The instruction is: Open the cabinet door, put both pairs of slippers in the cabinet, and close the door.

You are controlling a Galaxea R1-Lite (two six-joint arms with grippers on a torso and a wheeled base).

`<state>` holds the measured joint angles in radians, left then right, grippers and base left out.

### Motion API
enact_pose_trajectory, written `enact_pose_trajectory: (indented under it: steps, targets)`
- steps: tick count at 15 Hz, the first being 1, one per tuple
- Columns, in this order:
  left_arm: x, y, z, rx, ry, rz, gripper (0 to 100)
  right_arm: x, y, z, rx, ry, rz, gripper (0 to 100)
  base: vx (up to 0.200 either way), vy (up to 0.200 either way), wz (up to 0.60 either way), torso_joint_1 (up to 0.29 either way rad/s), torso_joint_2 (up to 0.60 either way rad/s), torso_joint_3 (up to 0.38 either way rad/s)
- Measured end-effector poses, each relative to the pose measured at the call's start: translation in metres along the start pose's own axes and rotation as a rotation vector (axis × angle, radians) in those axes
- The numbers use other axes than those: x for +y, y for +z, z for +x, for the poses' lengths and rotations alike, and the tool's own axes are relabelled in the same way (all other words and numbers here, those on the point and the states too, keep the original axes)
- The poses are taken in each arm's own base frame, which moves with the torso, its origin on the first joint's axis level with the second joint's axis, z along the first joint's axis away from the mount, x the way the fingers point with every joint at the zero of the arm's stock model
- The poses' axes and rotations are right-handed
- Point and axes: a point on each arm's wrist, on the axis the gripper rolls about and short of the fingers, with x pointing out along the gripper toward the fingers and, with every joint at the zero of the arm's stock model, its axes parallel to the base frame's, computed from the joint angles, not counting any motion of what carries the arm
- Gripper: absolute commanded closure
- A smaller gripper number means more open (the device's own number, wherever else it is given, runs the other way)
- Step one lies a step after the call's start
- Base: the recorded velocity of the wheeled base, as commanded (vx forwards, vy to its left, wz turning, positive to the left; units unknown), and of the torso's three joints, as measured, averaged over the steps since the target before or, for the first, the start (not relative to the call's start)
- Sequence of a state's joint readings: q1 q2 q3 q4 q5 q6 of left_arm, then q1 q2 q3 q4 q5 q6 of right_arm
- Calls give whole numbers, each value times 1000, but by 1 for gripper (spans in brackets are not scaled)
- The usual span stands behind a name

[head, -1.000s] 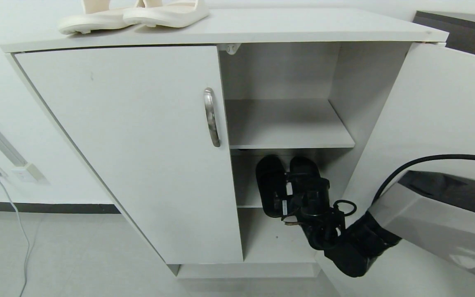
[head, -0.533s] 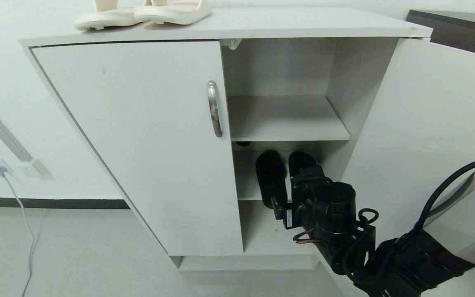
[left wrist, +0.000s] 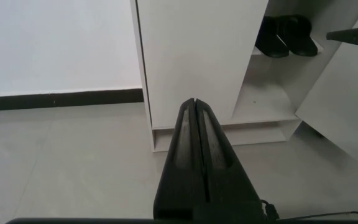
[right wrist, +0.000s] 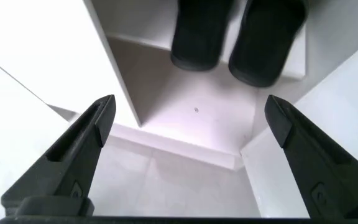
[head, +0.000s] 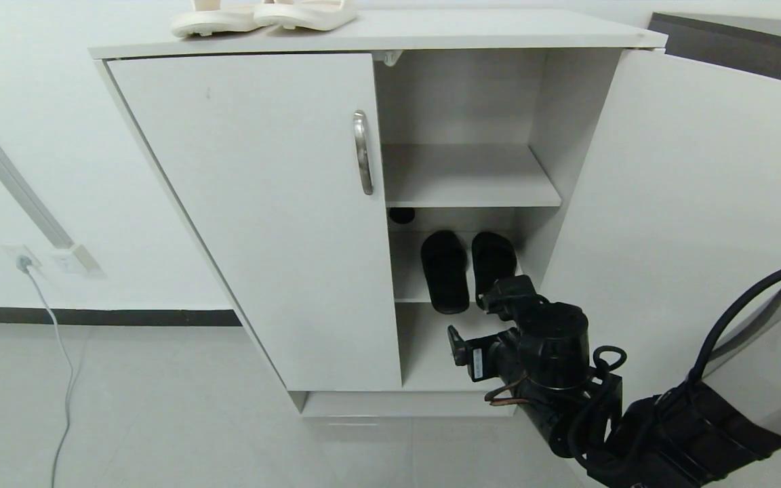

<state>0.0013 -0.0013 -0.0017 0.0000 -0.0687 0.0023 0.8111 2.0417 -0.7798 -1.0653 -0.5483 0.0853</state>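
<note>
Right wrist view, right hand [right wrist: 189,106] spread wide, empty, apparently clear of the black slippers [right wrist: 197,34]

The cream slippers [head: 265,15] on the cabinet top are cut by the upper edge of the head view, so their straps cannot be seen whole. The near end of one black slipper [head: 493,261] is covered by the right gripper [head: 475,318]. Under the upper shelf [head: 472,196], a small dark round thing [head: 401,215] sits half behind the closed door [head: 262,203]; what it is, I cannot tell. The open door [head: 689,203] runs out past the right edge.
</note>
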Motion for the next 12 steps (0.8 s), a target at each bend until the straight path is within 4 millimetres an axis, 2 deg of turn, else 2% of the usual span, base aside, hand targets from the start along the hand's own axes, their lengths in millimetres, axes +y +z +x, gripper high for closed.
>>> enact_pose_trajectory:
  steps: [5,12]
  targets:
    - [0,0,0,0,-1,0,100,2,-1,-1,1,6,-1,0,0,0,0,0,0,13]
    - [0,0,0,0,0,0,100,2,-1,-1,0,-1,1,0,0,0,0,3,3,170]
